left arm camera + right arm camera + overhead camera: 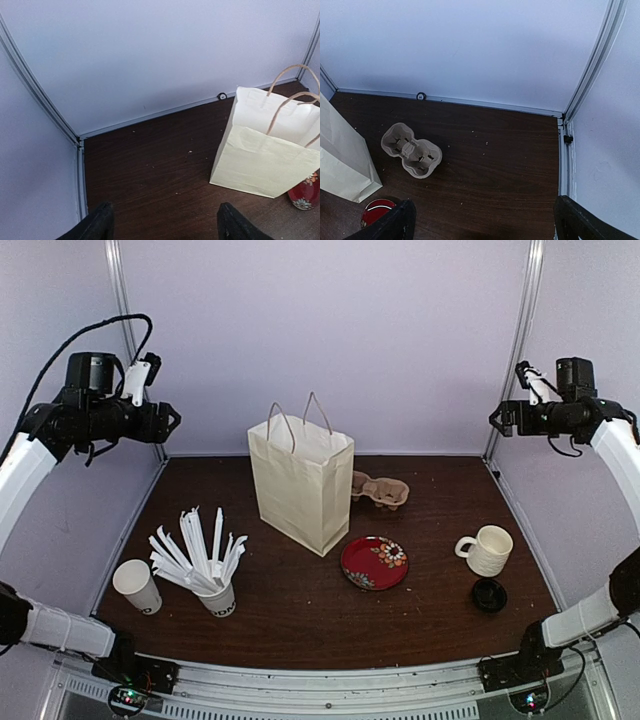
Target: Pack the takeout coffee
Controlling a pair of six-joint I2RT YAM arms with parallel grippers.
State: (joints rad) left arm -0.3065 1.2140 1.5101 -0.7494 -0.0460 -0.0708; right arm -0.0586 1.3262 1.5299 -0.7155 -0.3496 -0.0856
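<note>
The takeout coffee's white paper cup (137, 586), with dark letters near its base, stands upright at the table's near left. Its round black lid (489, 595) lies flat at the near right, far from the cup. My left gripper (168, 421) hangs high over the far left corner, open and empty; in the left wrist view its dark fingertips (97, 225) stand wide apart over bare wood. My right gripper (497, 420) hangs high over the far right corner, also open and empty, with its fingertips (395, 225) spread wide in the right wrist view.
A cream paper bag (300, 483) with handles stands upright mid-table. Behind it lies a cardboard cup carrier (380, 490). A red patterned plate (374, 562), a cream mug (487, 550) and a second paper cup full of white sticks (215, 595) sit nearer. White walls enclose three sides.
</note>
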